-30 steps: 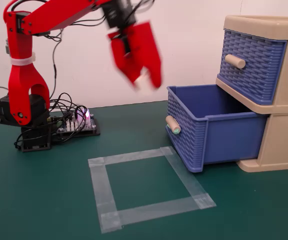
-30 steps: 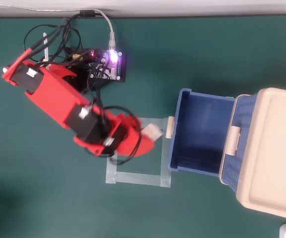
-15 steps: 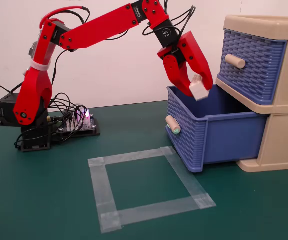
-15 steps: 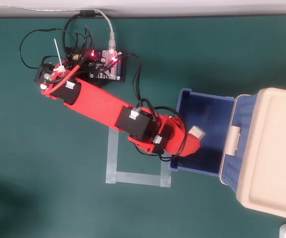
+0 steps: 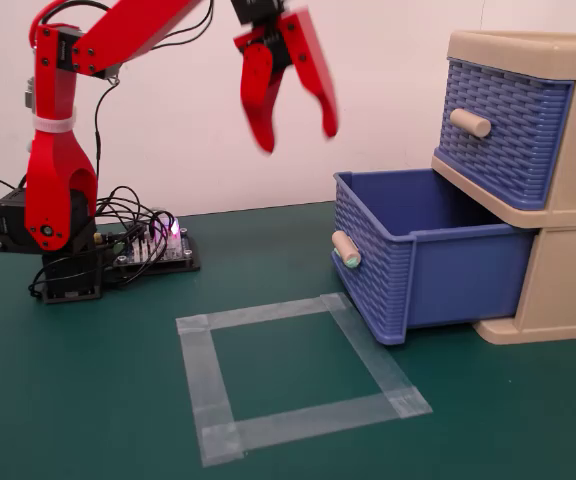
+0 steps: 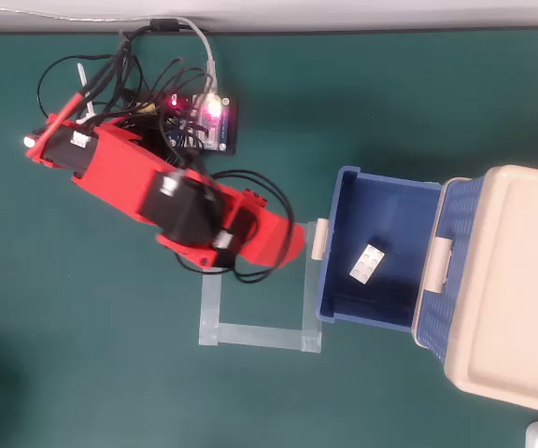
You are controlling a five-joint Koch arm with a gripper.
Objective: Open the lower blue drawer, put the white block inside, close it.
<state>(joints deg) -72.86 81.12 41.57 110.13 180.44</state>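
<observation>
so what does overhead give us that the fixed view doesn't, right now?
Overhead only: the white block lying on the floor of the open lower drawer, and the cabinet's flat beige top.

Fixed only: the gripper from the side, jaws apart and empty, raised well above the table; the drawers' basket-weave fronts; the shut upper drawer; the lower handle's pale green tip. The drawer wall hides the block here.

Both: red arm, controller board with its lit LED, tape square, lower drawer pulled out.

Bright, even light and soft shadows across both views; only the raised gripper (image 5: 296,138) shows motion blur.
</observation>
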